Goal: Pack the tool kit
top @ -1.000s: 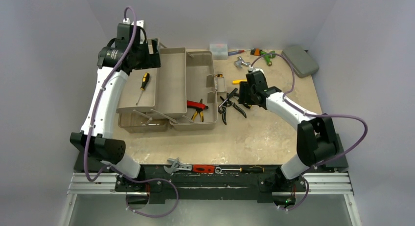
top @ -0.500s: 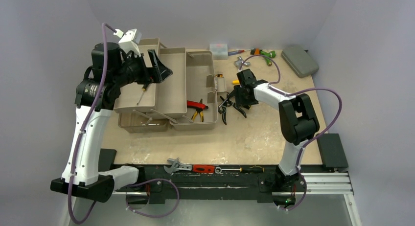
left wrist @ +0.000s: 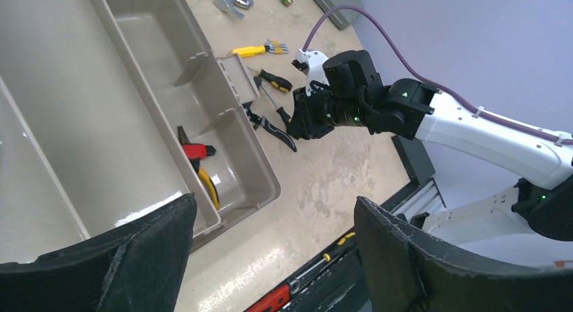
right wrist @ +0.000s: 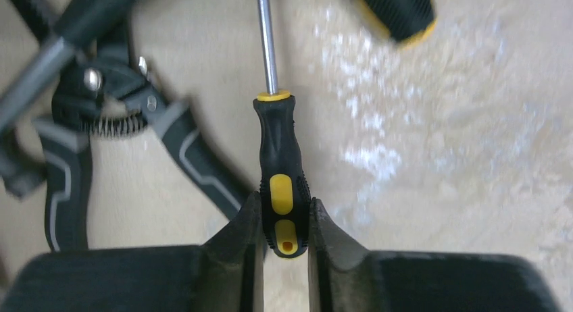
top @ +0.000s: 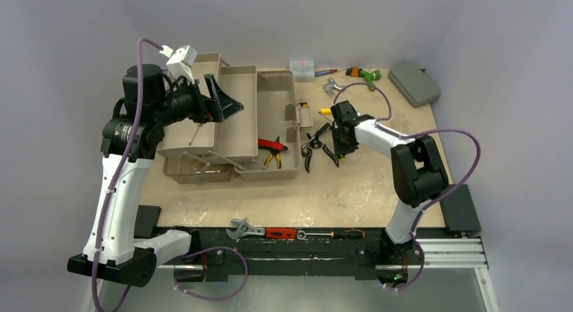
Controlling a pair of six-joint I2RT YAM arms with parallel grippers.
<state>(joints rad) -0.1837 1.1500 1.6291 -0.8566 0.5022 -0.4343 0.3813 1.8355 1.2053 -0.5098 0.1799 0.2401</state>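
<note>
Right gripper (right wrist: 284,224) clamps a black-and-yellow screwdriver (right wrist: 277,143) on the table (right wrist: 439,157).
Left gripper (left wrist: 273,207) hovers above the toolbox (left wrist: 267,184), jaws wide apart, holding nothing.

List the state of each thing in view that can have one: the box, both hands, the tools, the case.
toolbox: open, trays folded out.
left hand: open, empty, above the toolbox.
right hand: shut on the screwdriver.
screwdriver: gripped at the end of its handle, shaft pointing away.
red-handled pliers: lying inside the toolbox.
black pliers: lying on the table, not held.
grey case: closed.
</note>
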